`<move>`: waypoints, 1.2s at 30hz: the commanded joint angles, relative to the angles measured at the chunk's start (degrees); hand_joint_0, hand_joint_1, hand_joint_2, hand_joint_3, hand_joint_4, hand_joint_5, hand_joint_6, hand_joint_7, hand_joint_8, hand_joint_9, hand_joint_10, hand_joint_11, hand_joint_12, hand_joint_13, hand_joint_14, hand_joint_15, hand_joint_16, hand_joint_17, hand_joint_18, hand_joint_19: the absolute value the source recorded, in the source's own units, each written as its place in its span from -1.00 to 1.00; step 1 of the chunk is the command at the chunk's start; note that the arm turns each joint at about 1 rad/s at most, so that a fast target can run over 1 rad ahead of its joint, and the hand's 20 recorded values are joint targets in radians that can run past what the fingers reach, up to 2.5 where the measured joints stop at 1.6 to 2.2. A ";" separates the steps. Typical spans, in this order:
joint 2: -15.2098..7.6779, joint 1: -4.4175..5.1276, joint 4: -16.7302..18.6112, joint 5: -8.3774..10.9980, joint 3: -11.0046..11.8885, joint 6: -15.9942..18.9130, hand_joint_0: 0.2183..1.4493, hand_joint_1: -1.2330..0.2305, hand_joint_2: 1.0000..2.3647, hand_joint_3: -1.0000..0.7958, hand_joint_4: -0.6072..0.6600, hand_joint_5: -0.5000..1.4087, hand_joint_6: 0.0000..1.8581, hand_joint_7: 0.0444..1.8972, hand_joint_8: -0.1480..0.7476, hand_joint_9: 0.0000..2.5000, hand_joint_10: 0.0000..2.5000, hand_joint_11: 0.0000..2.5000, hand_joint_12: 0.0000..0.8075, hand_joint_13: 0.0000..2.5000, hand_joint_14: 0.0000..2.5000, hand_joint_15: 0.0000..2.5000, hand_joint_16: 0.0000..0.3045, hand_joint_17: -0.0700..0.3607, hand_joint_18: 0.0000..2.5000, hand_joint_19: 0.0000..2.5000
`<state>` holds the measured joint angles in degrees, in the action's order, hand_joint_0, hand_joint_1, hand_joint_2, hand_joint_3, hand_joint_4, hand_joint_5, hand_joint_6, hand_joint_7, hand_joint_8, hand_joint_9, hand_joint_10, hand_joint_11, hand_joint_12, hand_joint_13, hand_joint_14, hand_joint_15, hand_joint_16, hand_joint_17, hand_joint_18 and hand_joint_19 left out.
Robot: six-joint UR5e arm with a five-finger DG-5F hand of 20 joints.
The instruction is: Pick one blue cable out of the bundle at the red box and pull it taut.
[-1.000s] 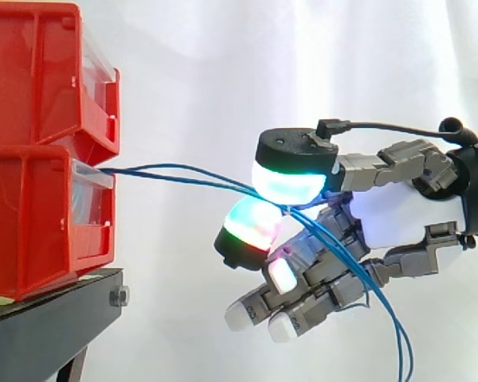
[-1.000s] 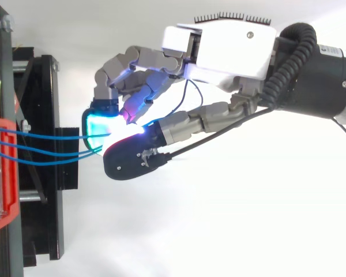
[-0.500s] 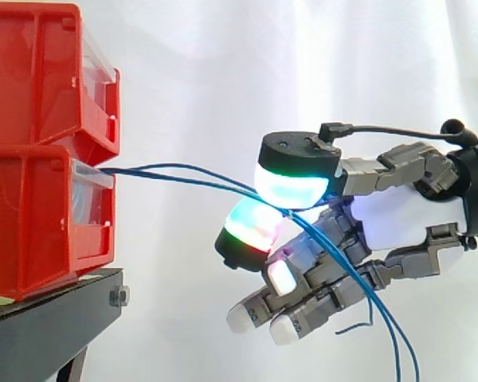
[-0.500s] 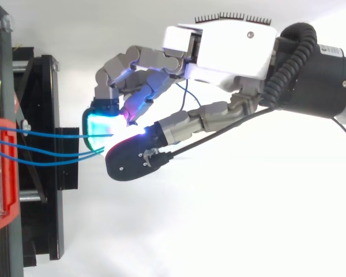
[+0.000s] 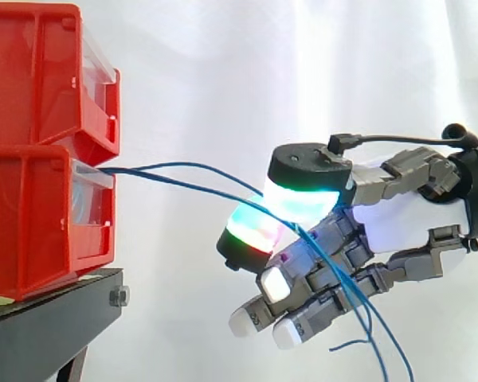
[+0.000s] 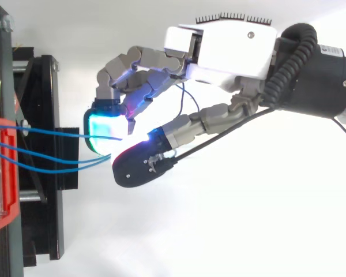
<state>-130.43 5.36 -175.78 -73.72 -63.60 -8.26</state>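
The blue cables point(image 6: 46, 132) leave the front of the red box point(image 5: 40, 223) and cross open air to my fingers point(image 5: 303, 274), which hang well apart from the box. Where they meet me is hard to read. From the side they slip between my thumb pad point(image 5: 303, 205), glowing green and cyan, and one finger pad point(image 5: 251, 231), glowing green and red, and the pads cover the contact itself. I have them pinched there, and my other fingers are curled below with nothing in them. I cannot tell how many strands are truly in the pinch.

From above I count three strands at the box. The top one ends on the cyan pad face, and the two lower ones draw together and pass under the black back of my thumb point(image 6: 141, 167). From the side I can separate two, bowed rather than straight.

Past the pinch, the side view has them trailing down across my curled fingers until the lower edge cuts them off, with one loose end point(image 5: 338, 346) curling out. From above my palm point(image 6: 230, 46) covers most of that stretch.

A second red box point(image 5: 32, 72) sits on the first, both cut off at the left. One black stand point(image 5: 48, 318) carries them before the white curtain point(image 5: 223, 79).
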 commanded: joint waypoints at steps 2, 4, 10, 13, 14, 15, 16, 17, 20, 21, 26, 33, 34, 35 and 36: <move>0.00 0.00 0.00 -0.02 -0.03 0.09 -0.01 -0.61 -0.99 -0.38 -0.33 -0.68 -0.02 0.05 -0.28 -0.37 -0.99 -0.51 -0.25 -0.75 -1.00 -0.91 -0.71 -0.21 -0.65 -0.82; 0.00 0.00 -0.09 -0.02 -0.03 0.09 0.00 -0.61 -0.99 -0.38 -0.32 -0.68 -0.02 0.05 -0.29 -0.37 -0.99 -0.51 -0.26 -0.75 -1.00 -0.92 -0.71 -0.21 -0.65 -0.82; 0.00 0.00 -0.09 -0.11 -0.03 0.35 -0.01 -0.62 -1.00 -0.40 -0.28 -0.69 -0.02 -0.01 -0.29 -0.41 -0.99 -0.52 -0.26 -0.77 -1.00 -0.92 -0.71 -0.21 -0.66 -0.83; 0.00 0.00 -0.18 -0.11 0.06 0.35 -0.03 -0.64 -1.00 -0.44 -0.25 -0.69 -0.03 -0.03 -0.29 -0.42 -0.99 -0.52 -0.25 -0.78 -1.00 -0.93 -0.71 -0.21 -0.65 -0.85; 0.00 0.00 -0.09 -0.20 0.06 0.35 -0.03 -0.64 -1.00 -0.44 -0.24 -0.69 -0.03 -0.04 -0.29 -0.43 -0.99 -0.52 -0.25 -0.78 -1.00 -0.93 -0.71 -0.21 -0.65 -0.85; 0.00 -0.09 -0.18 -0.20 0.06 0.44 -0.04 -0.65 -1.00 -0.44 -0.24 -0.70 -0.03 -0.04 -0.29 -0.44 -0.99 -0.52 -0.25 -0.78 -1.00 -0.93 -0.71 -0.21 -0.65 -0.86; 0.00 0.00 -0.18 -0.20 0.06 0.44 -0.06 -0.66 -1.00 -0.44 -0.23 -0.70 -0.03 -0.04 -0.29 -0.44 -0.99 -0.53 -0.25 -0.78 -1.00 -0.93 -0.71 -0.21 -0.65 -0.86; 0.00 -0.09 -0.18 -0.20 0.06 0.53 -0.06 -0.66 -1.00 -0.44 -0.22 -0.70 -0.03 -0.05 -0.29 -0.45 -0.99 -0.53 -0.25 -0.79 -1.00 -0.93 -0.71 -0.21 -0.65 -0.87; 0.00 -0.09 -0.18 -0.20 -0.03 0.53 -0.08 -0.68 -1.00 -0.44 -0.20 -0.71 -0.03 -0.06 -0.29 -0.46 -0.99 -0.53 -0.24 -0.79 -1.00 -0.94 -0.70 -0.20 -0.65 -0.87; 0.00 0.00 -0.18 -0.20 0.06 0.53 -0.09 -0.68 -1.00 -0.44 -0.20 -0.71 -0.03 -0.06 -0.30 -0.46 -0.99 -0.54 -0.24 -0.79 -1.00 -0.94 -0.70 -0.20 -0.65 -0.87; 0.00 0.00 -0.18 -0.20 0.06 0.53 -0.24 -0.71 -1.00 -0.44 -0.18 -0.71 -0.03 -0.10 -0.29 -0.47 -0.99 -0.54 -0.24 -0.81 -1.00 -0.93 -0.70 -0.20 -0.67 -0.86; 0.00 -0.09 -0.18 -0.20 0.23 0.53 -0.50 -0.68 -1.00 -0.44 -0.12 -0.70 -0.05 -0.14 -0.25 -0.47 -0.99 -0.53 -0.20 -0.82 -1.00 -0.92 -0.68 -0.17 -0.69 -0.83; 0.00 0.00 -0.18 -0.20 0.23 0.53 -0.53 -0.67 -1.00 -0.44 -0.10 -0.70 -0.06 -0.15 -0.24 -0.47 -0.99 -0.53 -0.19 -0.82 -1.00 -0.92 -0.68 -0.16 -0.69 -0.83; 0.00 -0.09 -0.18 -0.20 0.23 0.53 -0.56 -0.66 -1.00 -0.44 -0.09 -0.69 -0.06 -0.15 -0.23 -0.46 -0.99 -0.53 -0.18 -0.82 -1.00 -0.92 -0.67 -0.15 -0.68 -0.83; 0.00 -0.09 -0.27 -0.20 0.23 0.53 -0.56 -0.66 -1.00 -0.44 -0.09 -0.69 -0.06 -0.14 -0.23 -0.46 -0.99 -0.54 -0.18 -0.82 -1.00 -0.92 -0.67 -0.15 -0.68 -0.83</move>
<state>-130.43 5.30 -175.97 -73.92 -63.40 -7.73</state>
